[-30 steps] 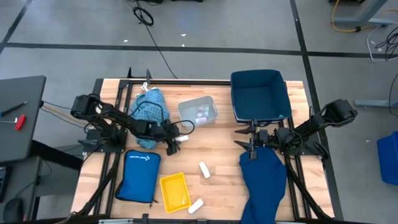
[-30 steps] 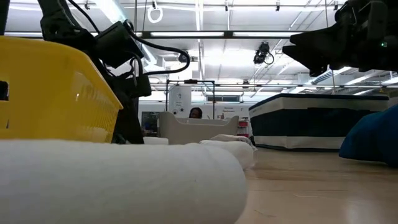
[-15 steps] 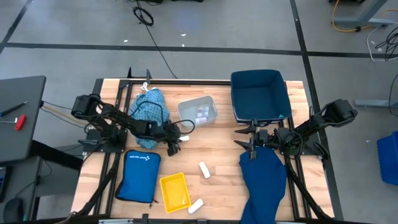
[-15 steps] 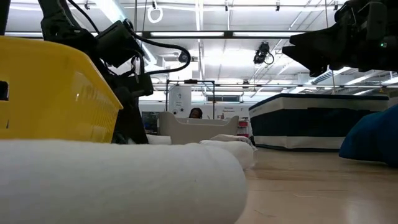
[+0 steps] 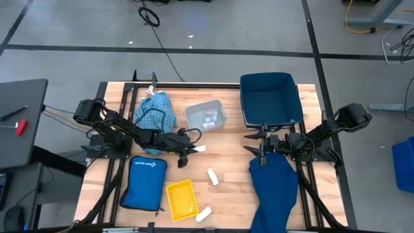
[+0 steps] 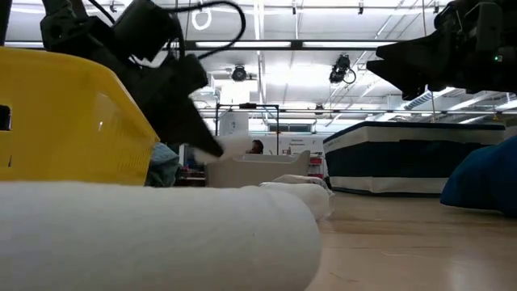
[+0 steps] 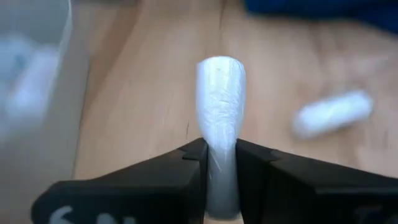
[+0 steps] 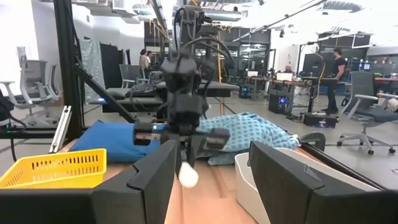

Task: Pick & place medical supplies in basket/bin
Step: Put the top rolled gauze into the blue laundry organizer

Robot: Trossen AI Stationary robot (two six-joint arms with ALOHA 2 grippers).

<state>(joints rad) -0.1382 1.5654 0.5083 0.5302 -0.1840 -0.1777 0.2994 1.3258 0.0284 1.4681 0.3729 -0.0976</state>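
- Since the earlier frame, the left end effector [image 5: 189, 150] has clenched on a white roll [image 5: 198, 149] and lifted it off the worktop [image 5: 226, 155].
- Just beyond it, the clear bin [image 5: 206, 116] holds a few small items; two more white rolls [image 5: 212, 176] lie loose nearby, so most work remains.
- Right end effector [image 5: 253, 144] hangs with fingers apart over the soft, crumpled navy cloth [image 5: 274, 188].
- Behind the left end effector sits the patterned cloth [image 5: 155, 114], light blue and bunched.

Roll [image 5: 200, 148] in left hand [image 5: 191, 149], between clear bin [image 5: 206, 116] and basket [image 5: 182, 199]
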